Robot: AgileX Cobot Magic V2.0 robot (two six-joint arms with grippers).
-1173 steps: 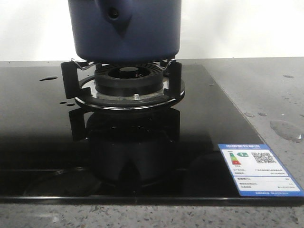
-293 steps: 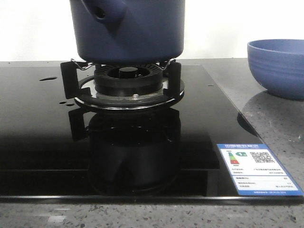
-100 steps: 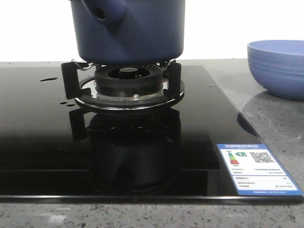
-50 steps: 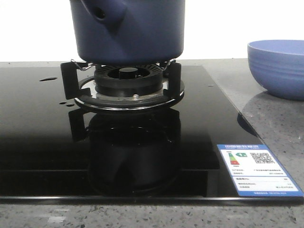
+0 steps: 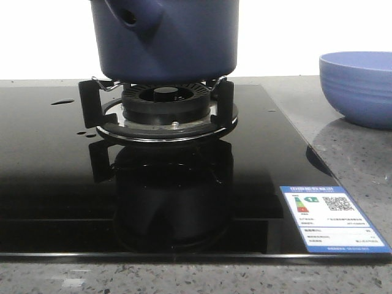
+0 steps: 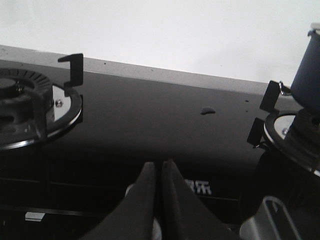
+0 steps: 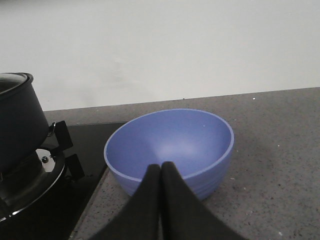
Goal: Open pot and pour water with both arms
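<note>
The pot (image 5: pixel 164 40), dark navy with its stubby holed handle (image 5: pixel 136 15) turned toward the front left, sits on the black pan support (image 5: pixel 158 98) of a gas burner (image 5: pixel 161 101) set in a glossy black glass cooktop (image 5: pixel 55 177). Its top is cut off in the front view, so whether a lid is on cannot be told there. Water (image 5: pixel 62 101) shows as a few small glossy drops on the glass left of the burner. A lighter blue bowl (image 5: pixel 358 86) stands upright on the grey speckled counter (image 5: pixel 361 165), just beside the cooktop's right edge and well apart from the pot. The left gripper (image 6: pixel 160 172) hangs above the glass between 2 burners, its jaws pressed together with nothing between them. The right gripper (image 7: pixel 161 175) hangs near the bowl's rim, jaws likewise clenched and grasping nothing. An energy label (image 5: pixel 331 219) lies at the cooktop's front right corner.
</note>
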